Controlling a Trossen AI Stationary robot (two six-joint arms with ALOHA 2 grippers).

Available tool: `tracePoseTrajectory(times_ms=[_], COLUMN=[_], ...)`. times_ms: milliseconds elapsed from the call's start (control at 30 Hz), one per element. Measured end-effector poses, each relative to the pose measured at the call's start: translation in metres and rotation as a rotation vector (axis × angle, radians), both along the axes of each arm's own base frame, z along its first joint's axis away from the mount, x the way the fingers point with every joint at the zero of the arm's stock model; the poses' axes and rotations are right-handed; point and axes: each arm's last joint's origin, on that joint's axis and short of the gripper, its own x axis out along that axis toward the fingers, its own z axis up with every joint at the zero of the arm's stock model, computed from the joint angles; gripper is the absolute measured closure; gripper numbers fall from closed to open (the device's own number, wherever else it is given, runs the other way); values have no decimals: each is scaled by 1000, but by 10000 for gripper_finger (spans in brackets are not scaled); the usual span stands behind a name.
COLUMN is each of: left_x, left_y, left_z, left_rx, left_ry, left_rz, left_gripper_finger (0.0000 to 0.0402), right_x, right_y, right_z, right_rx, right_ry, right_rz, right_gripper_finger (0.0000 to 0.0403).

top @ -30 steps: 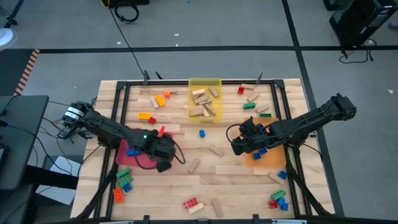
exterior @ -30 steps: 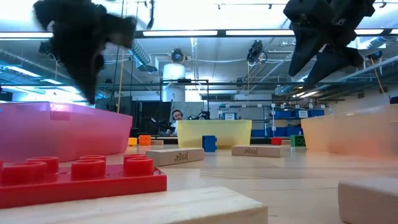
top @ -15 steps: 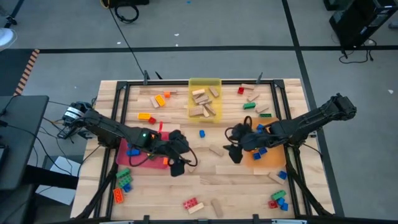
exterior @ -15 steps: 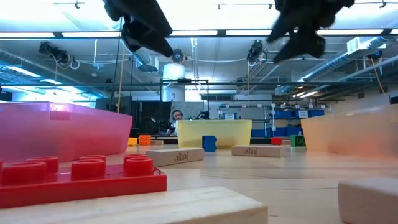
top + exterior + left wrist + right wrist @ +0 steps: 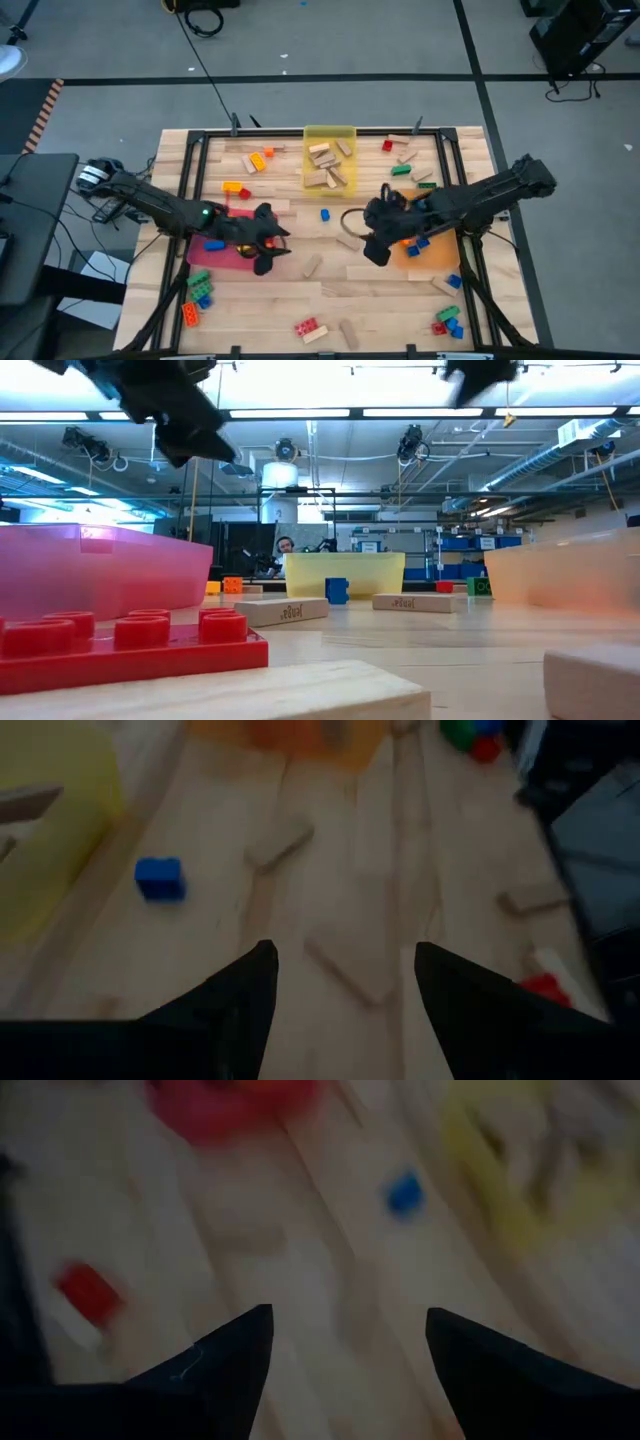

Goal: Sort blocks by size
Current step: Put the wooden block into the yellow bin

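Note:
Studded bricks and tan wooden blocks lie scattered on the wooden table (image 5: pixel 330 290). A blue brick (image 5: pixel 325 214) sits in the middle, and a wooden block (image 5: pixel 312 265) lies flat nearer the front. My left gripper (image 5: pixel 264 262) hovers open at the red tray's (image 5: pixel 222 252) right near corner, with nothing between its fingers; the blue brick (image 5: pixel 160 878) and a wooden block (image 5: pixel 345 970) lie ahead of it. My right gripper (image 5: pixel 374 254) hangs open and high, just left of the orange tray (image 5: pixel 432 256), over bare table, also empty. The blue brick (image 5: pixel 404 1192) shows beyond it.
The yellow tray (image 5: pixel 330 160) at the far middle holds several wooden blocks. Orange and yellow bricks (image 5: pixel 245 175) lie far left, red and green ones (image 5: pixel 400 160) far right. More bricks sit at the near corners (image 5: pixel 197 295) (image 5: pixel 447 320). A red brick (image 5: pixel 130 645) lies close to the low camera.
My right gripper has risen, almost leaving the top of the low view, and has drifted a little toward the table's left and near edge. My left gripper swung out toward the table's middle, then drew back beside the red tray, tipping up from steeply downward to a shallower slant.

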Motion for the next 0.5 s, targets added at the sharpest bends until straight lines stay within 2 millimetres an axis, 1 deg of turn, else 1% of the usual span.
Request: tracePoseTrajectory(times_ms=[100,133,167,233,300,400,500], left_x=[-21,-25,-30,-40,-43,-49,-51], left_y=[6,7,8,10,10,10,11], left_z=[-2,2,5,6,13,20,21], left_rx=[-44,-64,-77,-87,-95,-86,-87], left_ry=[-13,-40,-57,-49,-87,-117,-114], left_rz=[-29,-36,-43,-65,-79,-103,-107], left_gripper_finger=[158,158,158,159,159,159,159], right_x=[2,2,1,0,-4,-10,-18], right_y=[11,16,21,36,49,71,91], right_z=[1,-2,-5,-11,-22,-36,-52], right_rx=[76,97,113,147,142,155,172], right_ry=[196,280,362,461,565,655,737], right_rz=[-126,-158,-178,-191,-207,-229,-256], right_gripper_finger=[126,126,126,126,126,126,126])
